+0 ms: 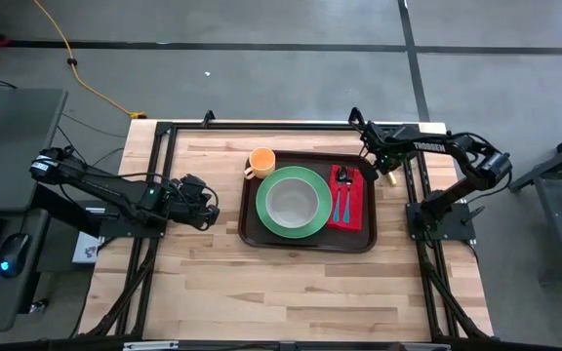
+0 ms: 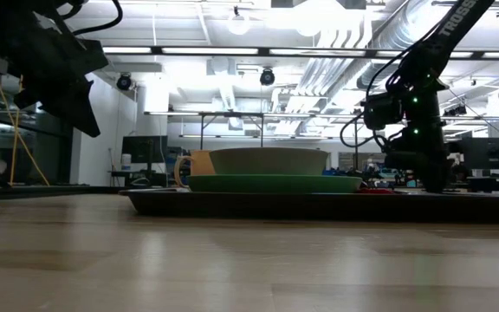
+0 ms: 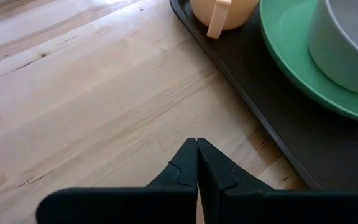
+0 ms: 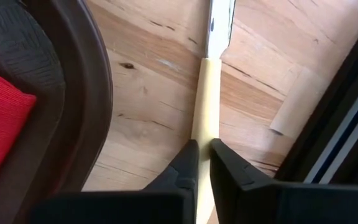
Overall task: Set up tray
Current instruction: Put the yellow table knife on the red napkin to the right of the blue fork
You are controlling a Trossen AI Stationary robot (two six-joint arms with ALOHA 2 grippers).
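The dark brown tray [image 1: 252,230] lies mid-table. It carries a green plate [image 1: 266,210] with a grey bowl [image 1: 292,202], an orange cup [image 1: 261,161] and a red napkin [image 1: 358,211] with two utensils [image 1: 343,198]. Just off the tray's right rim [image 4: 92,93], a cream-handled utensil [image 4: 207,93] with a metal end [image 4: 220,22] lies on the wood. My right gripper [image 4: 204,147] is shut on it, pointing down. My left gripper [image 3: 197,147] is shut on nothing and hovers over bare wood left of the tray. My right gripper pinches the utensil's cream handle [image 4: 205,127] between its two fingers, coming from above and pointing steeply down. The fingers stand one on each side of the handle. The metal end points away from the gripper. The utensil looks to be lying on the table beside the tray.
A black frame rail [image 4: 347,124] runs close by the right gripper, on the side away from the tray, and a strip of tape [image 4: 294,106] is stuck on the wood there. The near half of the table [image 1: 291,292] is bare wood.
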